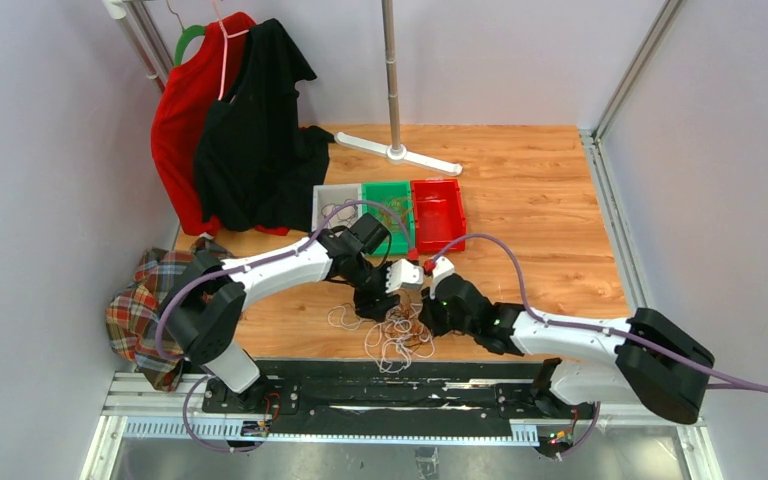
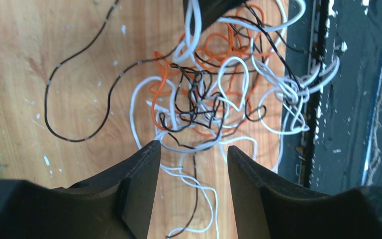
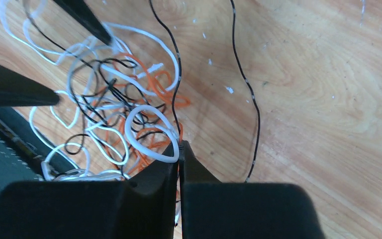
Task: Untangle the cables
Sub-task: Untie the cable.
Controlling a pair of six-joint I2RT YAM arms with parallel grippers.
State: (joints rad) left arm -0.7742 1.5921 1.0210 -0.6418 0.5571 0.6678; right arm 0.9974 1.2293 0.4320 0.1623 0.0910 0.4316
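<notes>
Right claw point(image 3: 180, 149) is closed, its tips pinched on a black strand, with a white loop lying against them at the edge of the cables point(image 3: 114, 109). Left claw point(image 2: 194, 149) is open, jaws well apart, hanging over the tangle with thin strands lying between its tips; nothing is gripped. The cables form a loose heap of white, orange and black wire on the wooden table point(image 1: 550, 220), near its front edge, between the two claws. Some white loops reach over the dark rail point(image 2: 338, 124) at that edge. One long black strand trails off across bare wood. Three trays point(image 1: 385, 185) stand further back.
</notes>
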